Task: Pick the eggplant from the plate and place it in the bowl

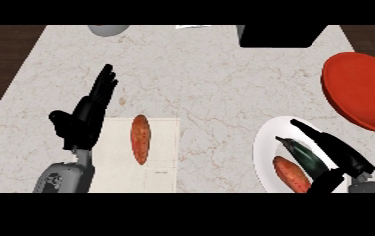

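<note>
The eggplant [306,156] is the thing to lift, but going from the largest down: the pale marbled counter [205,76] is filling most of the view, the red bowl [355,88] is sitting at the right edge, and the white plate [265,146] is lying just below and left of that bowl. On the plate the dark eggplant is lying diagonally, with an orange sweet potato [291,174] just beside it on its lower left. The right hand [344,155] is lying along the eggplant's right side, its long fingers reaching up past the stem end and the thumb [326,181] crossing under the lower end; whether they are already closing on it I cannot tell. The left hand [86,116] is resting open at the left, fingers up and together, beside a placemat [164,155] carrying another sweet potato [140,139]. For a clean pick, the fingers and thumb should be wrapping around the eggplant's middle without nudging its neighbour, then lifting straight up before swinging toward the bowl
</note>
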Robot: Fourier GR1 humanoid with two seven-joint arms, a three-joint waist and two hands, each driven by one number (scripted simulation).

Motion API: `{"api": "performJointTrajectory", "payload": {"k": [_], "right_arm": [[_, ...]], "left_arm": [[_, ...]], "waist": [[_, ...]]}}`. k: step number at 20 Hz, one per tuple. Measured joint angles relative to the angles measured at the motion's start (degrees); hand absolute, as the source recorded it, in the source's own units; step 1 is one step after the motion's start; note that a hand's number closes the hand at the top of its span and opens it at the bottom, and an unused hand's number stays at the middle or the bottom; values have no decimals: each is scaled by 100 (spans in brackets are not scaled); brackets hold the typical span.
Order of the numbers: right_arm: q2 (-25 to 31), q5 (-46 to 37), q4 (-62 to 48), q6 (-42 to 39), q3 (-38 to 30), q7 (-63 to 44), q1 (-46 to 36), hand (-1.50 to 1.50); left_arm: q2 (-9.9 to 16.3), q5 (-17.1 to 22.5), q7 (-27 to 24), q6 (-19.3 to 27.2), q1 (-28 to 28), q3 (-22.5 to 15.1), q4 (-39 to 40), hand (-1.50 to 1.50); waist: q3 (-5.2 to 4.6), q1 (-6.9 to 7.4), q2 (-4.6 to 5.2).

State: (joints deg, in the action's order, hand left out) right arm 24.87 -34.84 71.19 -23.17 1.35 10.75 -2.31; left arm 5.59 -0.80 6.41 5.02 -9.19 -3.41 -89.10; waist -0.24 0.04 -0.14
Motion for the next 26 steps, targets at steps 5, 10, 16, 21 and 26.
{"api": "performJointTrajectory", "payload": {"k": [5,10,16,21,26], "right_arm": [[178,-407,75,95,319,597,82,150],[236,-674,-33,258,464,1032,56,150],[50,-193,161,167,174,1331,289,150],[-135,827,693,-105,-404,1809,760,150],[-351,1684,1597,-278,-815,2269,1238,150]], "left_arm": [[-41,-33,-102,-44,114,-22,0,0],[-79,-82,-148,-52,170,-43,-15,0],[-108,-115,-130,-14,105,-3,46,0],[-64,-80,-164,-42,158,75,51,0],[-80,-104,-151,-23,209,69,17,0]], "waist": [[-37,1,-25],[-66,1,-43],[-40,-40,-34],[4,-108,-20],[15,-127,-18]]}}
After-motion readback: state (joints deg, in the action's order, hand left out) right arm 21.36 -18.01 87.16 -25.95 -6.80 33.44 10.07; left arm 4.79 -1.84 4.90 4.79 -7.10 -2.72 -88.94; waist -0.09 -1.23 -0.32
